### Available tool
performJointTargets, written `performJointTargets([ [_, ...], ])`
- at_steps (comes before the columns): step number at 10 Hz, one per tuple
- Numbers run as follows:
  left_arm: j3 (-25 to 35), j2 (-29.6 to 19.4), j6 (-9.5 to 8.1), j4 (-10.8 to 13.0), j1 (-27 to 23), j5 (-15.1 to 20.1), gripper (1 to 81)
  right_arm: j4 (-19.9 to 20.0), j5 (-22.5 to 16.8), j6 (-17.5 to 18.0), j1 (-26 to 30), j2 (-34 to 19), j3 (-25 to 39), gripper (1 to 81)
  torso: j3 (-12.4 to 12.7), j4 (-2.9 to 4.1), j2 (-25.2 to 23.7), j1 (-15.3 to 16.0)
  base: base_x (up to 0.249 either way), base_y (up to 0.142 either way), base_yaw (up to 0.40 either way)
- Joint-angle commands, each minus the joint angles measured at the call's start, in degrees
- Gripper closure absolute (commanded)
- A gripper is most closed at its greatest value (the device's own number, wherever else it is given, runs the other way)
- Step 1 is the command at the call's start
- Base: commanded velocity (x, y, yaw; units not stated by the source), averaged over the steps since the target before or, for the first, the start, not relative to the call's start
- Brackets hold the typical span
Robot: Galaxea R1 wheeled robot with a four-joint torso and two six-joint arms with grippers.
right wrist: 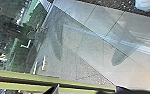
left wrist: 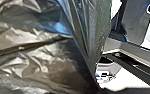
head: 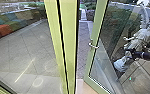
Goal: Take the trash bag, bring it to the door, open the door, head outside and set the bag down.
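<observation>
Trash bag close by L wrist; R gripper reaching roughly level by open glass door; can't tell either one's grip state, L or R.

Crumpled, shiny dark trash bag.

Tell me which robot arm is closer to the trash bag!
Left. The trash bag is very close to the left wrist camera, while the right arm reaches over by the glass door, seemingly farther from the bag.
</observation>
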Motion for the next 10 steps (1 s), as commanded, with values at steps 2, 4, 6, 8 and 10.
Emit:
performJointTargets([
  [2,0.3,-0.6,0.16,-0.7,-0.4,5.6,81.1,0.2,-0.3,0.1,8.4,7.0,-8.5,1.0,0.0,0.0,0.0,0.0,0.0,0.0,0.0],
  [4,0.3,-0.5,0.07,-0.7,-0.3,5.6,81.1,0.0,-0.3,0.0,6.9,11.7,-13.4,1.0,0.0,0.0,0.0,0.0,0.0,0.0,0.0],
  [6,0.3,-0.4,-0.01,-0.7,-0.3,5.6,81.1,-0.3,-0.2,0.0,6.4,13.0,-14.6,1.0,0.0,0.0,0.0,0.0,0.0,0.0,0.0],
  [8,0.3,-0.3,-0.01,-0.7,-0.1,5.6,81.1,-0.2,-0.3,0.0,8.4,7.7,-13.0,1.0,0.0,0.0,0.0,0.0,0.0,0.0,0.0],
  [10,0.3,0.0,-0.01,-0.5,-0.1,5.6,81.1,-0.4,-0.4,-0.6,9.0,0.8,-9.4,1.0,0.0,0.0,0.0,0.0,0.0,0.0,0.0],
])
